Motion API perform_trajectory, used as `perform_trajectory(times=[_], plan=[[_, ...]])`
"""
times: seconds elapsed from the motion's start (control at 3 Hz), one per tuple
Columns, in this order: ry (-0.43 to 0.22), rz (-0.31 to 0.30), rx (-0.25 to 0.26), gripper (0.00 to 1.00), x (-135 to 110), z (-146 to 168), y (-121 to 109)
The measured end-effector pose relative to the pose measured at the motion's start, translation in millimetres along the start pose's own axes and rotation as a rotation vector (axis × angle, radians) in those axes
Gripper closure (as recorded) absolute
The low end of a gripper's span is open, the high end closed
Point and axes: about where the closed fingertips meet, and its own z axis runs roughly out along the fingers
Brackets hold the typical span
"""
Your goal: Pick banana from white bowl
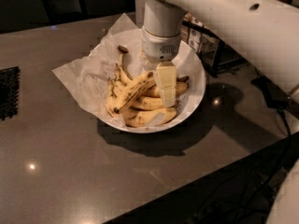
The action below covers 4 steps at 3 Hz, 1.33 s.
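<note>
The white bowl sits on the dark table, lined with crinkled white paper. It holds several speckled yellow bananas. The banana, with a dark streak along its ridge and dark tips, lies diagonally on top of the pile. A bunch joined at one stem lies at the left of the bowl. My gripper hangs straight down from the white arm into the bowl. It is at the right end of the banana, partly hiding the bananas behind it.
A black wire rack with packets stands right behind the bowl. A black grid lies at the table's left edge. The table's front edge runs diagonally at the lower right, with cables beyond it.
</note>
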Motion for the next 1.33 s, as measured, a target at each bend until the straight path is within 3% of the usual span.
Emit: perform_trajectory(times=[0.67,1.33], plan=[[0.008,-0.055,-0.014,0.0,-28.8,11.0,-9.3],[-0.006,-0.033,-0.032,0.42,-32.4,18.2,-5.5]])
